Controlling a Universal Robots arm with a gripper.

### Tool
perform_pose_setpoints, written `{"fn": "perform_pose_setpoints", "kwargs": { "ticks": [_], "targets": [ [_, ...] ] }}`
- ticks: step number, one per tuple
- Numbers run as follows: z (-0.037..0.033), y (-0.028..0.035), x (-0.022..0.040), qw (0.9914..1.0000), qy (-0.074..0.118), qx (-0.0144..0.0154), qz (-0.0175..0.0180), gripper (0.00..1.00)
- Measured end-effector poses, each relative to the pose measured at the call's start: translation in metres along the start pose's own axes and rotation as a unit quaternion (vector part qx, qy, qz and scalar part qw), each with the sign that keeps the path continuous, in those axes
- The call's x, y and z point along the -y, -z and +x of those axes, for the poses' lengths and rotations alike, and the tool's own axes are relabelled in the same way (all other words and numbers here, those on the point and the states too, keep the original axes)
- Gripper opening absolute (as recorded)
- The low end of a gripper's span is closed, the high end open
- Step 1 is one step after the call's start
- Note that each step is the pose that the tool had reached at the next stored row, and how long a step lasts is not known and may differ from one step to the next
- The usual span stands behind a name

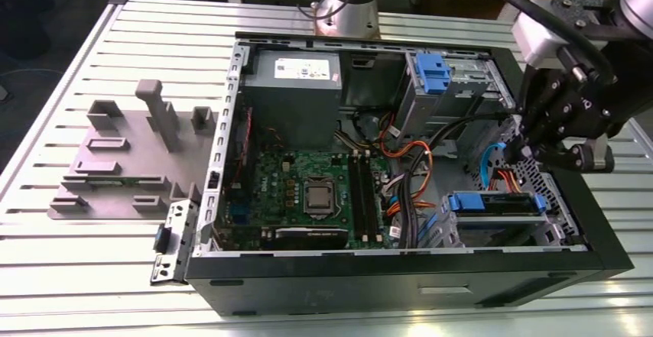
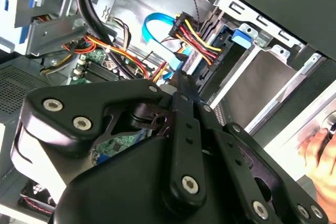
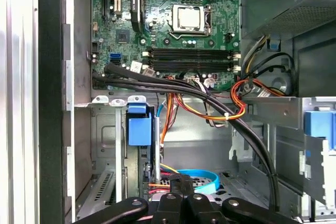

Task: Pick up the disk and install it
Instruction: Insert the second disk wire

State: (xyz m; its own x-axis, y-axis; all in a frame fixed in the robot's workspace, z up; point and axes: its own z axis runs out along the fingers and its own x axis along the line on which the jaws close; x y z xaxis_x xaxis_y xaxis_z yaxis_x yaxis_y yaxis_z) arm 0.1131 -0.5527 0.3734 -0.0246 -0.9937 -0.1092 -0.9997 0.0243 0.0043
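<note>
Here, one open computer case (image 1: 408,276) lies on a slatted table (image 1: 61,276), its front wall nearest the exterior view. Just behind that wall, at five o'clock inside the case, one disk (image 1: 495,203) sits in its bay, blue carrier frame upward; in the first wrist view (image 3: 139,124) it stands edge-on. One gripper (image 1: 531,150) hovers just above it, fingers pressed together, holding nothing. At the centre lies one motherboard (image 1: 306,192). Farther back, at twelve o'clock, sits one grey power supply (image 1: 290,73); at one o'clock, one blue latch (image 1: 433,73). At nine o'clock, outside, stands one grey fixture (image 1: 128,153).
</note>
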Motion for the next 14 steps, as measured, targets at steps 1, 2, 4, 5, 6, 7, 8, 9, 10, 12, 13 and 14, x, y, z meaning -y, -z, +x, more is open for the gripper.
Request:
{"fn": "perform_pose_setpoints", "kwargs": {
  "ticks": [1,2,4,5,6,7,8,9,10,12,13,14],
  "targets": [
    [-0.001,0.0008,0.0,1.0,0.0,-0.0002,-0.0002,0.11],
    [-0.0021,0.0014,-0.0001,1.0,0.0,-0.0007,-0.0003,0.11],
    [-0.0043,0.002,-0.0001,1.0,0.0,-0.0022,-0.0004,0.11],
    [-0.0055,0.0019,-0.0001,0.99999,0.0,-0.0034,-0.0004,0.11],
    [-0.0062,0.0018,-0.0001,0.99999,0.0,-0.0041,-0.0003,0.11],
    [-0.0065,0.0018,-0.0001,0.99999,0.0,-0.0044,-0.0003,0.11],
    [-0.007,0.0017,-0.0001,0.99998,0.0,-0.0056,-0.0003,0.11],
    [-0.0076,0.0016,-0.0001,0.99997,0.0,-0.0074,-0.0003,0.11],
    [-0.0081,0.0015,-0.0001,0.99996,0.0,-0.0093,-0.0002,0.11],
    [-0.0088,0.0011,-0.0001,0.99993,0.0,-0.012,-0.0002,0.11],
    [-0.0093,0.001,0.0,0.99992,0.0,-0.0128,-0.0002,0.11],
    [-0.0097,0.0009,0.0001,0.99991,0.0,-0.0133,-0.0002,0.11]
  ]
}}
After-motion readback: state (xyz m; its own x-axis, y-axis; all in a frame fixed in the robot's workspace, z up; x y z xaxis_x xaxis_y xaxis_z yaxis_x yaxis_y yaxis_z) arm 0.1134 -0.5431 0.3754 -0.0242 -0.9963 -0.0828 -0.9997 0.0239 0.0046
